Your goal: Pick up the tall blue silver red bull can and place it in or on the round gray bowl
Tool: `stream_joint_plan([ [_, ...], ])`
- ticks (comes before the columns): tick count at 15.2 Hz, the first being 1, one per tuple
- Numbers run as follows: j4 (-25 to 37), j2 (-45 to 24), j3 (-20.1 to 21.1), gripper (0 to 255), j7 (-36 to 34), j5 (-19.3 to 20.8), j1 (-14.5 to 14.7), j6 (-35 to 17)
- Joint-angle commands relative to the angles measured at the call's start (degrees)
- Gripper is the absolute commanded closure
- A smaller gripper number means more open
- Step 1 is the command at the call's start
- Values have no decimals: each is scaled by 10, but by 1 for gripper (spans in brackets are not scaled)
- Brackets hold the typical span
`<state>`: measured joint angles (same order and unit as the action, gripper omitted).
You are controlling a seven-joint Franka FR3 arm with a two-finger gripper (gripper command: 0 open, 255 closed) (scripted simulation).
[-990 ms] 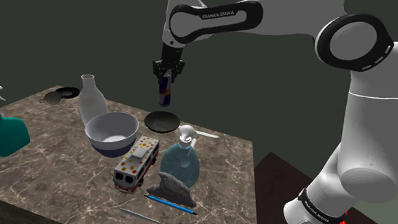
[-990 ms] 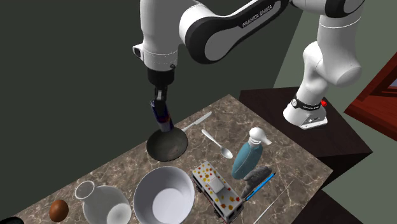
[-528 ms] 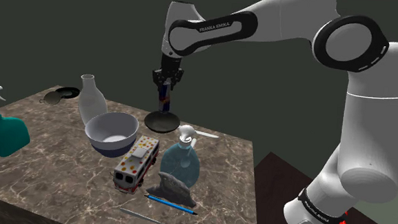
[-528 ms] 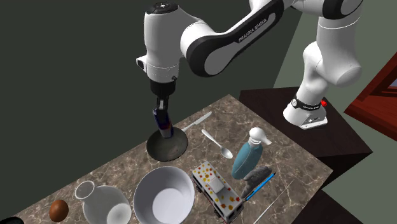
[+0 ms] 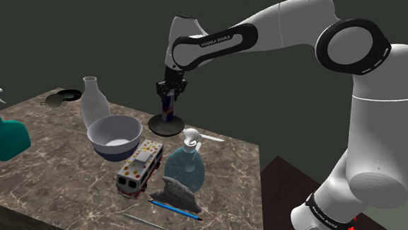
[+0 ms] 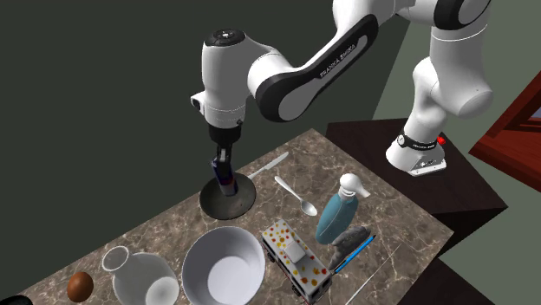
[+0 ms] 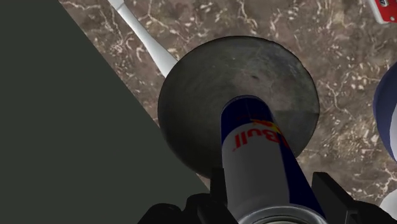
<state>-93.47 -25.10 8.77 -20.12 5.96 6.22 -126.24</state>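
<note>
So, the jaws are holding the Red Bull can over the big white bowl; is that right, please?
Not quite: the jaws hold the Red Bull can over the small dark grey bowl, not the big white bowl. The wrist view shows the can directly above that dark bowl.

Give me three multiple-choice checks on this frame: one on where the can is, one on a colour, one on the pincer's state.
1. Where is the can?
A) over the dark gray bowl
B) inside the big white bowl
C) lying by the toy truck

2. What colour is the spray bottle?
A) red
B) teal
C) yellow

3. What is the pincer doing?
A) open, clear of the can
B) shut on nothing
C) shut on the can

Answers:
1 A: the wrist view shows that bowl right under the can's base.
2 B: its body is teal in the shoulder view.
3 C: the black fingers clasp the can's sides.
</note>
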Motion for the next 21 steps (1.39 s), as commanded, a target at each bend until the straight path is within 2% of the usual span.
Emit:
stream_joint_plan([
  [1, -6, -7, -1, 255, -1, 2, 0, -13],
  [10, -11, -11, -1, 255, -2, 3, 1, -23],
  [11, -11, -11, -1, 0, -2, 3, 1, -23],
  [16, -11, -11, -1, 0, -2, 3, 1, -22],
  [20, 5, 27, 3, 0, 3, -5, -2, 31],
  [21, 5, 27, 3, 0, 3, -5, -2, 31],
])
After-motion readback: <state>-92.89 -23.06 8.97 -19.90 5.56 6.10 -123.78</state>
